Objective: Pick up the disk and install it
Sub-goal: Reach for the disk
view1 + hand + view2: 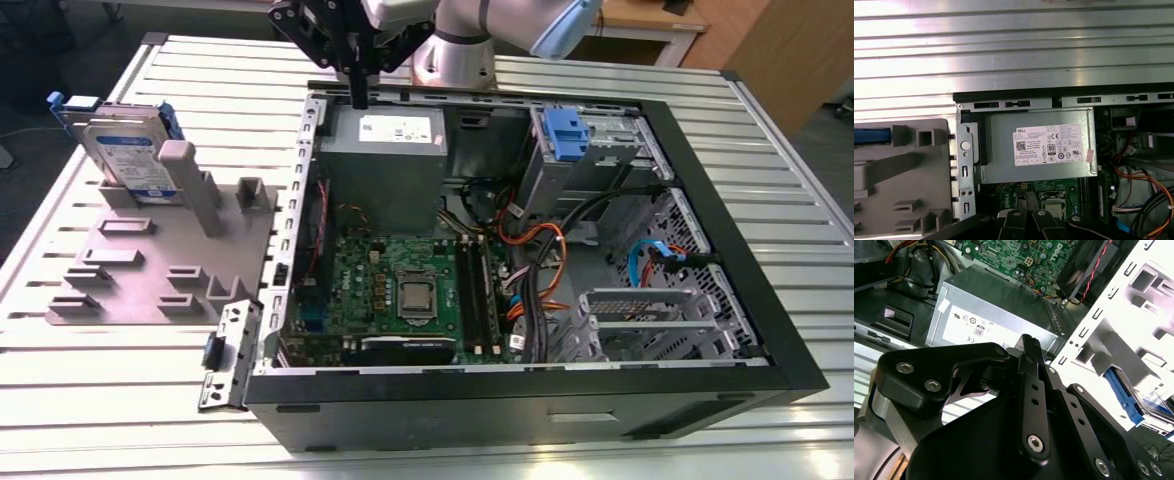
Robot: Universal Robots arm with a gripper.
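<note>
While the gripper [360,98] is hanging over the far edge of the open case [534,410], its fingers are pressing together and are pinching nothing. In the exterior view the joined fingers are pointing straight down, and their tips are standing just above the power supply [387,150]; whether they are touching it cannot be told. In the second wrist view the gripper [1029,340] is showing large and broad across the lower part, with no gap between the fingers, and the power supply [984,315] is lying beyond it.

The disk [127,150] is standing upright on its edge in a slot of the grey fixture [147,270], which is resting on the table [134,400] at the exterior view's left of the case. The disk is well apart from the gripper, and nothing is touching it but the fixture. In the first wrist view a blue strip of the disk [871,136] is showing at the fixture [899,175], beside the power supply [1039,145]. Inside the case a bare blue bracket [566,135] is sitting in the drive bay.
</note>
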